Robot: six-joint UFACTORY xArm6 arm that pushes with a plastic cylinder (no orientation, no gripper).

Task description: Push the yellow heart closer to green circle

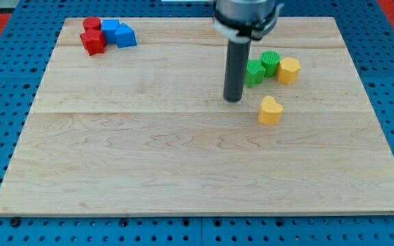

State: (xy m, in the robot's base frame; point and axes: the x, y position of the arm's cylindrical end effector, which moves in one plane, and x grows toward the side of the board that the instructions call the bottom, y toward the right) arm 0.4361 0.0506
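Observation:
The yellow heart (270,111) lies on the wooden board right of centre. The green circle (270,63) stands above it toward the view's top, in a row with a green block (254,72) on its left and a yellow hexagon (289,70) on its right. My tip (233,100) rests on the board to the left of the yellow heart, a short gap apart, and just below-left of the green block. The rod rises from the tip to the view's top.
Two red blocks (92,36) and two blue blocks (118,33) cluster at the board's top left corner. The wooden board (183,171) lies on a blue pegboard surface.

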